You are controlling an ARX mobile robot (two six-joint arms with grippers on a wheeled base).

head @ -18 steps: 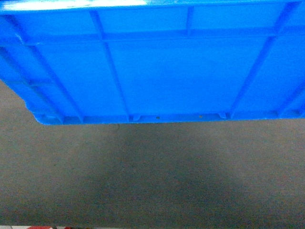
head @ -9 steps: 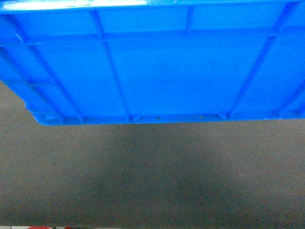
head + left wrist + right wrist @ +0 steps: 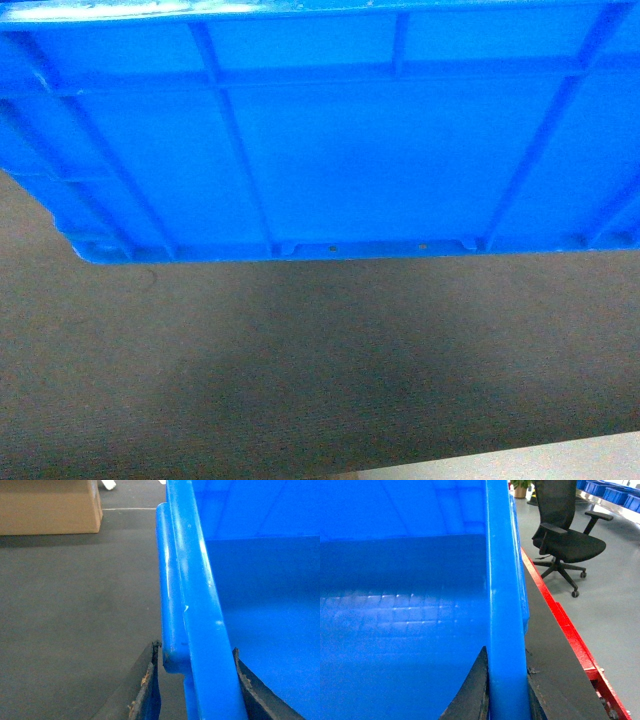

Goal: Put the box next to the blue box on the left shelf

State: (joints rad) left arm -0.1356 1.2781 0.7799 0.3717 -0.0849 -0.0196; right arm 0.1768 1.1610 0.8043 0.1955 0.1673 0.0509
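Note:
The box (image 3: 330, 140), a bright-blue ribbed crate, fills the upper half of the head view and hangs above a dark shelf top. My left gripper (image 3: 195, 649) straddles its thick rolled rim (image 3: 185, 580), one dark finger (image 3: 145, 685) outside and one inside the wall, shut on it. On the opposite wall my right gripper (image 3: 506, 661) is shut on the box's rim (image 3: 502, 555), with fingers pressed against both faces. In the head view the crate hides both grippers. The left shelf and the blue box are out of view.
A dark shelf top lies under the crate, with a pale floor strip (image 3: 540, 460) at the bottom right. A cardboard box (image 3: 50, 505) stands far left. To the right are a red frame bar (image 3: 560, 625), a black office chair (image 3: 565, 540) and distant blue bins (image 3: 620, 492).
The crate keeps its place in the head view. The shelf top under it has shifted: the red bits at the bottom left are gone and a pale floor strip has come in at the bottom right.

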